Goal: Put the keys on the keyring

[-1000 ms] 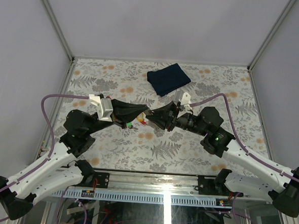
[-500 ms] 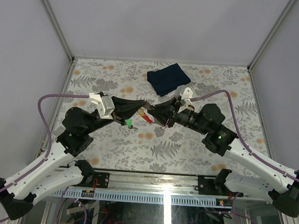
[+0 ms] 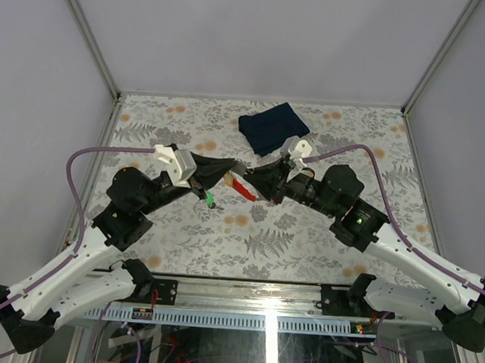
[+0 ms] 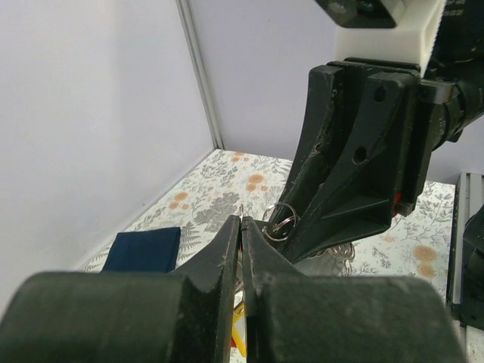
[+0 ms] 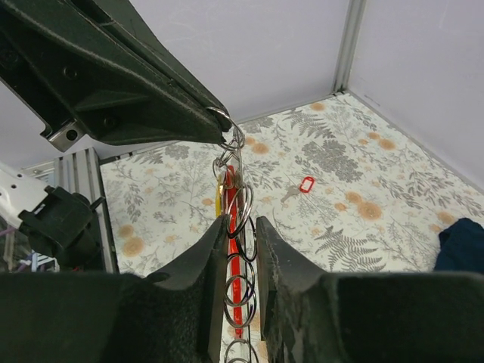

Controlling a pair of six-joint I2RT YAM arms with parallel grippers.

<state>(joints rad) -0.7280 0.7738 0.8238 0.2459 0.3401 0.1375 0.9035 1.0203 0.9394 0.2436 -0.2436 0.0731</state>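
The keyring (image 5: pixel 243 203), a string of silvery rings with a red tag (image 3: pixel 244 189), hangs taut between my two grippers above the table. My left gripper (image 3: pixel 229 176) is shut on its top ring (image 5: pixel 227 121). My right gripper (image 5: pixel 243 227) is closed narrowly on the rings further down, which span the gap between its jaws. A yellow-headed key (image 5: pixel 220 198) hangs on the string beside the red tag (image 5: pixel 239 302). A green-headed key (image 3: pixel 211 200) shows just below the left gripper; I cannot tell whether it hangs or lies on the table.
A folded dark blue cloth (image 3: pixel 272 126) lies at the back of the flower-patterned table (image 3: pixel 352 139). A small key with a red-rimmed tag (image 5: pixel 305 184) lies on the table beyond the grippers. Frame posts and pale walls enclose the table.
Both grippers have shifted a little toward the far side of the table. The red tag now shows stretched between them.
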